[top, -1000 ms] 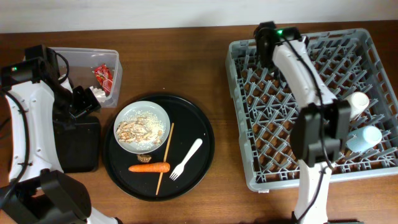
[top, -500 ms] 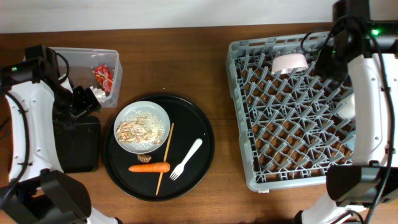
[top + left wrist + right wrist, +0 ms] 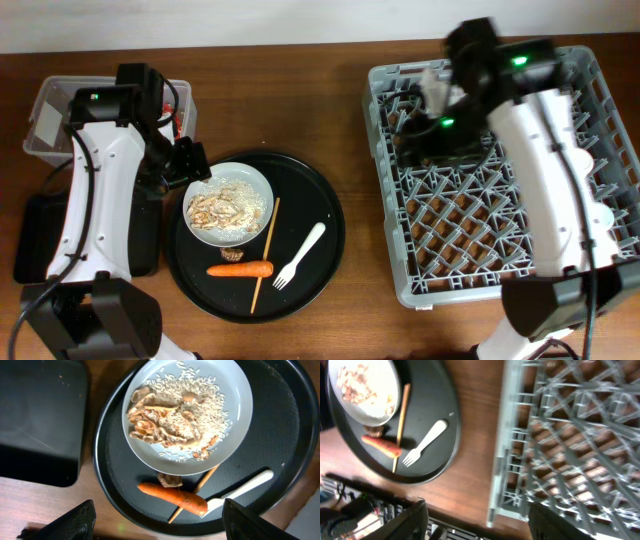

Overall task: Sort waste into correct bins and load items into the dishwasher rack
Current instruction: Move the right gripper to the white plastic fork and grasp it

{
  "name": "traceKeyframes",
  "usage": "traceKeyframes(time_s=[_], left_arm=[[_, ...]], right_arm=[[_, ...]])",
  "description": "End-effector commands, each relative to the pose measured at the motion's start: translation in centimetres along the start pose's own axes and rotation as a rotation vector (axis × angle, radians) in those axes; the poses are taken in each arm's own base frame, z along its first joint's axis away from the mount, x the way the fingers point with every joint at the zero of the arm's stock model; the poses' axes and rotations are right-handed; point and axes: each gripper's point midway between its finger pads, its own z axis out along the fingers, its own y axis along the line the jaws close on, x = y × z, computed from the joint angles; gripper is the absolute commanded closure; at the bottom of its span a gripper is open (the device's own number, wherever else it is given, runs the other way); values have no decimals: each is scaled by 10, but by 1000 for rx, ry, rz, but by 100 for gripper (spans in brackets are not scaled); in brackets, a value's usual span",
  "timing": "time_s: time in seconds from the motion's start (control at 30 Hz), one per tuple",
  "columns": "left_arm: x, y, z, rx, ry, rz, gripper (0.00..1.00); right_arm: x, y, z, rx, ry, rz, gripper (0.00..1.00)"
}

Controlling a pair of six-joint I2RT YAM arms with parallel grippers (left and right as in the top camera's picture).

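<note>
Left tool [image 3: 157,516] open, hovering above white plate [image 3: 239,391] of rice [image 3: 186,414].

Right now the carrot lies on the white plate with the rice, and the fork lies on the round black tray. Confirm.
Wrong on the carrot: it lies on the round black tray beside the white plate, not on it; the left wrist view shows this. The rice is on the plate, the fork on the tray.
</note>
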Motion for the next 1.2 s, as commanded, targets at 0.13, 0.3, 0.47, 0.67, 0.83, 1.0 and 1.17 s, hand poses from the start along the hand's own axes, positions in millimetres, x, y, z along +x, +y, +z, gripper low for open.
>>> traceKeyframes(time_s=[0.13, 0.3, 0.47, 0.67, 0.83, 1.0, 1.17], left_arm=[[-4, 12, -12, -54, -61, -6, 20], [-5, 11, -12, -54, -63, -10, 20], [-5, 11, -12, -54, -62, -9, 20], [-4, 11, -12, -54, -60, -9, 20], [-4, 11, -12, -55, -60, -9, 20], [-4, 11, -12, -55, -60, -9, 20], [-3, 12, -12, -55, -57, -9, 20]], right_arm=[[44, 105, 106, -25, 133, 24, 26], [73, 125, 169, 25, 165, 74, 26], [92, 129, 217, 102, 228, 97, 26], [89, 122, 253, 152, 239, 166, 27], [88, 119, 271, 164, 248, 180, 27], [91, 112, 284, 195, 265, 208, 34], [90, 111, 286, 198, 263, 207, 62]])
